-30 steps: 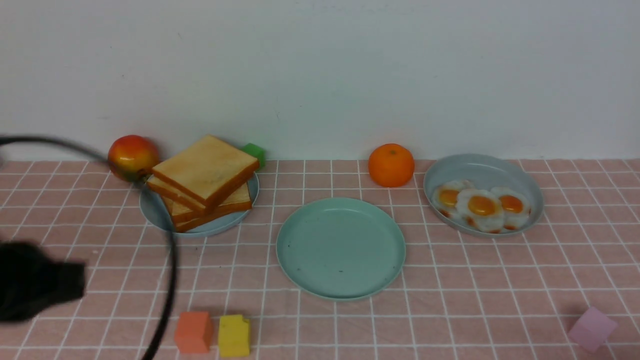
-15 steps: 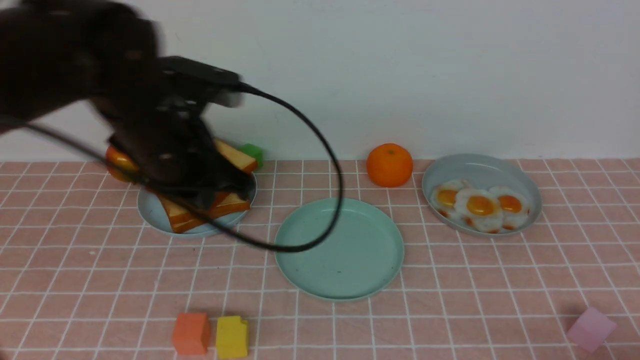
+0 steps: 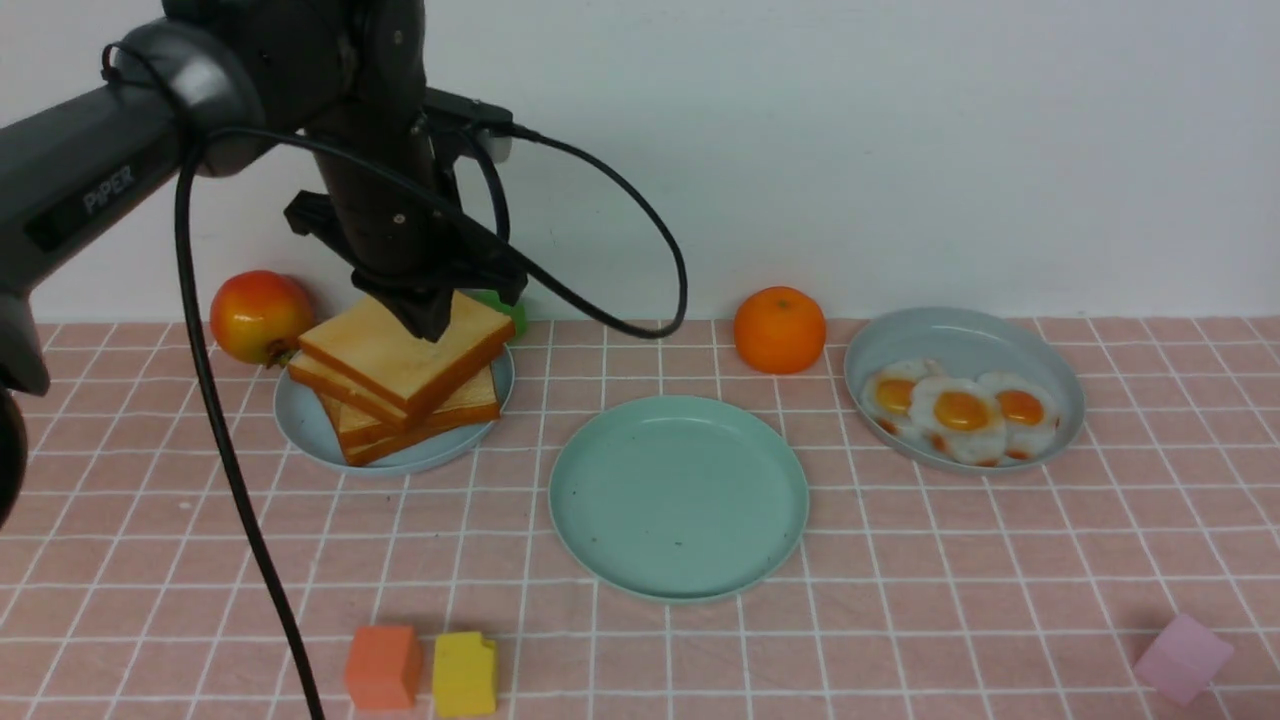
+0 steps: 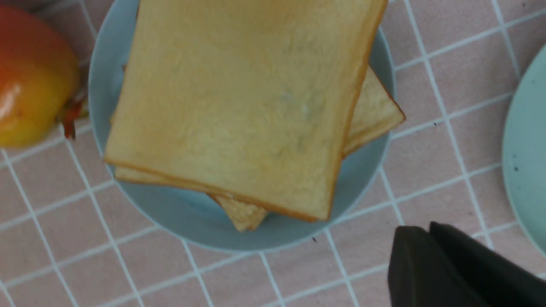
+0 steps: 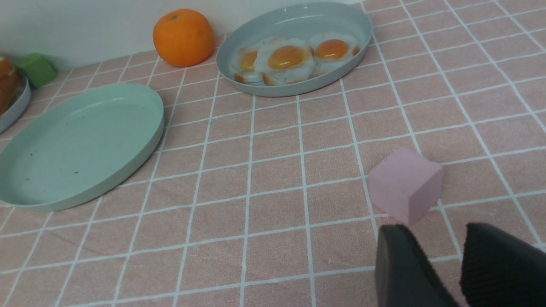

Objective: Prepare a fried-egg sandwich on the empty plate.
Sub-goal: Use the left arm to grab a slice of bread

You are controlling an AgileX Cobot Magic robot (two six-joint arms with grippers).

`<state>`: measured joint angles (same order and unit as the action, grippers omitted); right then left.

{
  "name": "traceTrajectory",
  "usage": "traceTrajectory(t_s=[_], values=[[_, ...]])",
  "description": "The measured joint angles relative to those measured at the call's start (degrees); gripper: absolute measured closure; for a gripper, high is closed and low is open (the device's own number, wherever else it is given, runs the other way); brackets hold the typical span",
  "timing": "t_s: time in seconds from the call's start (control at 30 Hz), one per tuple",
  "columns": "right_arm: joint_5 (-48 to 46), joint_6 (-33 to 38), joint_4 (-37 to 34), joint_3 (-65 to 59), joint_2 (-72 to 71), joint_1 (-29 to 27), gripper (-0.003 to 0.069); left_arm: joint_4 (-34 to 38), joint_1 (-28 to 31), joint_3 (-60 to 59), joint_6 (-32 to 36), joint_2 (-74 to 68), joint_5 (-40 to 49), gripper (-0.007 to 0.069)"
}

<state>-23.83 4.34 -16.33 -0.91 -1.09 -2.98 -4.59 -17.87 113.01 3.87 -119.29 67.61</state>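
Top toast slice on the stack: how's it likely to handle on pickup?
Top toast slice looks thick and overhangs the lower slices without sagging, so it is probably stiff rather than floppy. The matte, toy-like surface suggests it is light and grippy. It sits askew and tilted on them, so a push may slide it.

Glossy black arm (image 3: 120, 185), grey PIPER lettering (image 3: 107, 196); looping black cable (image 3: 683, 285)

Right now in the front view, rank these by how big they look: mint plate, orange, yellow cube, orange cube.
1. mint plate
2. orange
3. yellow cube and orange cube: these look alike, so I won't rank one over the other.
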Motion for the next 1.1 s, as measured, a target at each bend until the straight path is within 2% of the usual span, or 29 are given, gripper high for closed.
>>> traceTrajectory(t_s=[0.13, 0.2, 0.23, 0.33, 0.47, 0.87, 0.97, 1.1], values=[[0.0, 0.0, 0.0, 0.0, 0.0, 0.0, 0.0417, 0.1, 0.0, 0.1, 2.4, -2.1, -1.4, 0.0379], [0.0, 0.0, 0.0, 0.0, 0.0, 0.0, 0.0417, 0.1, 0.0, 0.1, 2.6, -2.6, -1.7, 0.0351], [0.0, 0.0, 0.0, 0.0, 0.0, 0.0, 0.0417, -0.5, 0.0, 0.1, 2.6, -3.5, -2.7, 0.0303], [0.0, 0.0, 0.0, 0.0, 0.0, 0.0, 0.0417, -2.5, 0.0, 0.1, 2.8, -5.1, -4.7, 0.0270], [0.0, 0.0, 0.0, 0.0, 0.0, 0.0, 0.0417, -5.5, 0.0, 0.1, 2.8, -6.7, -6.9, 0.0267], [0.0, 0.0, 0.0, 0.0, 0.0, 0.0, 0.0417, -7.6, 0.0, 0.2, 2.8, -9.3, -7.5, 0.0281], [0.0, 0.0, 0.0, 0.0, 0.0, 0.0, 0.0417, -7.8, 0.0, 0.2, 2.8, -9.3, -7.6, 0.0305], [0.0, 0.0, 0.0, 0.0, 0.0, 0.0, 0.0417, -8.4, 0.0, 0.3, 2.8, -9.6, -7.7, 0.0387]])
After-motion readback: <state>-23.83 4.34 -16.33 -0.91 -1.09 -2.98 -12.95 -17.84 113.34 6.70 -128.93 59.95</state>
